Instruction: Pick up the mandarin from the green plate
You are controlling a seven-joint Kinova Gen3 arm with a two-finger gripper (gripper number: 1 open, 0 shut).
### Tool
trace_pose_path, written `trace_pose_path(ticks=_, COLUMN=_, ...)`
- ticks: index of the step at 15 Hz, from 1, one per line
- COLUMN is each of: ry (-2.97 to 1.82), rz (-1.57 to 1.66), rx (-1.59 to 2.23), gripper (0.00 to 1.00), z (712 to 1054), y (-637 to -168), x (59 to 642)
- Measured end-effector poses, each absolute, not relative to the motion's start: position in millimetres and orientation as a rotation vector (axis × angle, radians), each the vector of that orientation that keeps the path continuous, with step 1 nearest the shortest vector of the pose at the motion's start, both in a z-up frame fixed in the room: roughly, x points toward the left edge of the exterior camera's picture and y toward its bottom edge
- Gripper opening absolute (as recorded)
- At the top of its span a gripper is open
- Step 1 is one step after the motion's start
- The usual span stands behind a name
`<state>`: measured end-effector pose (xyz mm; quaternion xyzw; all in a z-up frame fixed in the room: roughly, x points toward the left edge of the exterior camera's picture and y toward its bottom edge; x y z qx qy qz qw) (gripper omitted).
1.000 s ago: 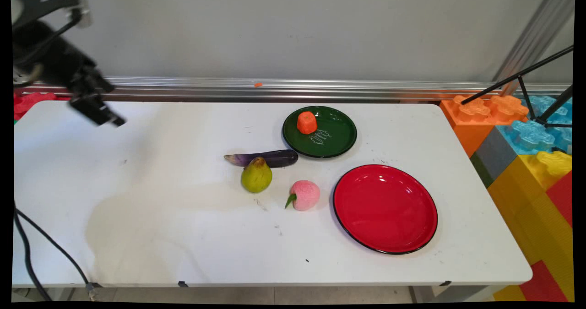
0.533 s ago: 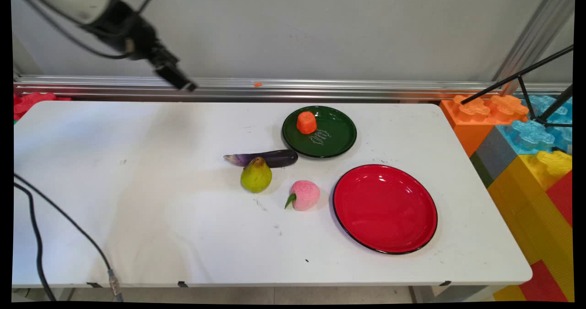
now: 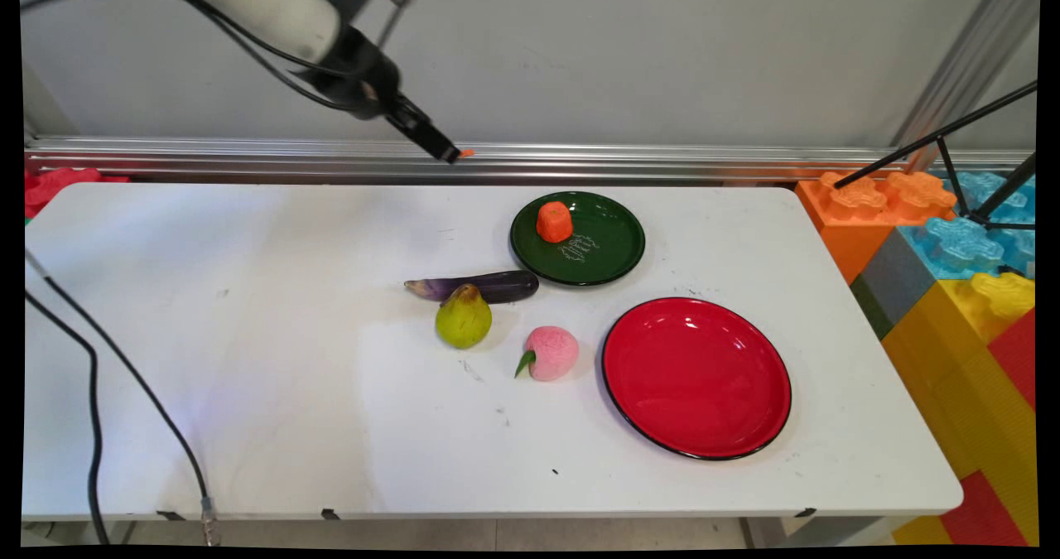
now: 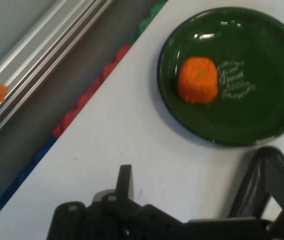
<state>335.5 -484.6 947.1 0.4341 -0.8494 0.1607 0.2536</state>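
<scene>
The gripper is hanging high over the table's far edge, in front of the metal rail, tilted down toward the picture's right. In the hand view its two fingers are standing wide apart with bare table and part of the eggplant showing between them; it is holding nothing and touching nothing.

Nearest to it is the green plate, lying down and to the right of the gripper in the main view, well apart from it. An orange piece is sitting upright on the plate's left part, beside some white lettering. Nothing is standing between the gripper and the plate.

Further toward the near side, the eggplant is lying with its long axis running left to right, its right end just beside the green plate's rim. The pear is touching or overlapping its near side. The peach is lying near the pear, just left of the red plate, which is holding nothing.

Coloured blocks are stacked off the table's right end, and black cables are hanging at the left.
</scene>
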Motion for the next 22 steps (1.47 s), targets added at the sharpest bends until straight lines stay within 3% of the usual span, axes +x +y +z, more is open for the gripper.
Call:
trace_pose_path(ticks=14, ry=-2.292, rz=0.394, rx=1.082, gripper=1.00, z=802.3, y=-588.3, x=265.3)
trace_pose_path(ticks=22, ry=-2.326, rz=0.398, rx=1.013, gripper=1.00, z=757.3, y=-610.8, x=241.9)
